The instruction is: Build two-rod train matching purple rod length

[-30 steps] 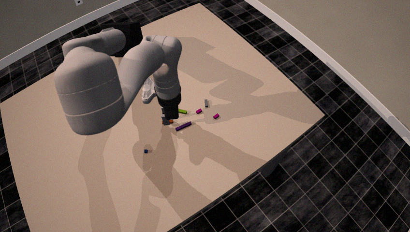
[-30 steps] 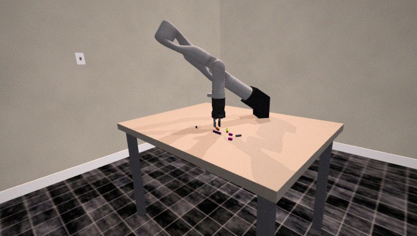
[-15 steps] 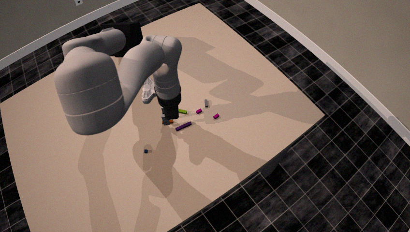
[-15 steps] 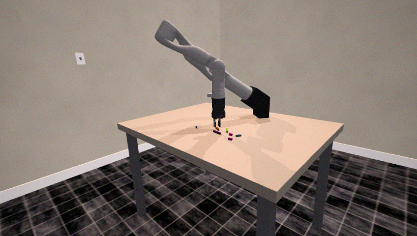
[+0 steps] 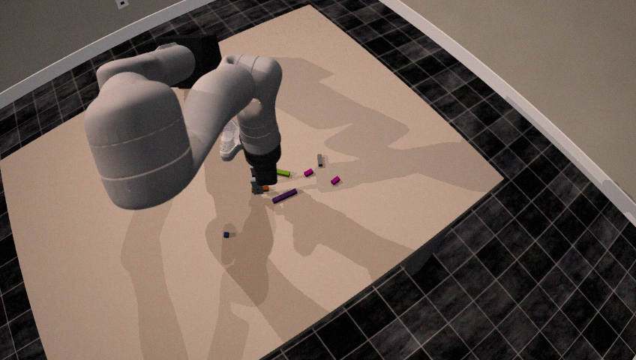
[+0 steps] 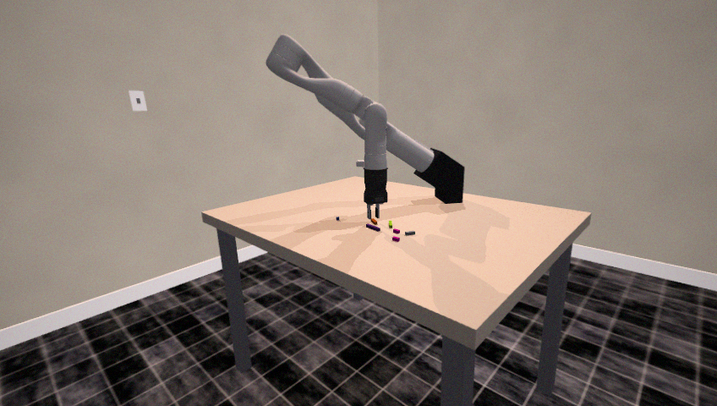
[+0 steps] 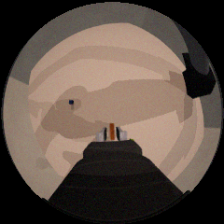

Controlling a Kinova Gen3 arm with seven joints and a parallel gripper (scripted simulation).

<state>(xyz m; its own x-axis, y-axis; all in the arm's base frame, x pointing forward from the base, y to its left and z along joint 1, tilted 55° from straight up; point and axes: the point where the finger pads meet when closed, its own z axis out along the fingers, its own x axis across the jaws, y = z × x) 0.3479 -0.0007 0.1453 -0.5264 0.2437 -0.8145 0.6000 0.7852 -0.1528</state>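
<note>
Currently the gripper [image 6: 373, 215] hangs straight down from the arm [image 6: 374, 140] over the orange rod [image 6: 374, 221], fingers partly open with the rod showing between them in the wrist view [image 7: 112, 132]. Nothing is clamped; the fingers [image 5: 255, 186] stand a moderate width apart, straddling the rod, and whether they touch it cannot be told.

Top view layout on the table [image 5: 133, 276]:
- purple rod [image 5: 284, 196] lies flat just right of the orange rod [image 5: 265, 188], apart from it.
- lime rod [image 5: 283, 172] lies just right of the gripper body, farther back.
- first magenta rod [image 5: 308, 172] lies right of the lime rod, with a gap.
- second magenta rod [image 5: 335, 180] lies farther right.
- grey rod [image 5: 319, 160] lies behind the two magenta rods.
- blue rod [image 5: 226, 234] sits alone, well apart, nearer and to the left.
</note>
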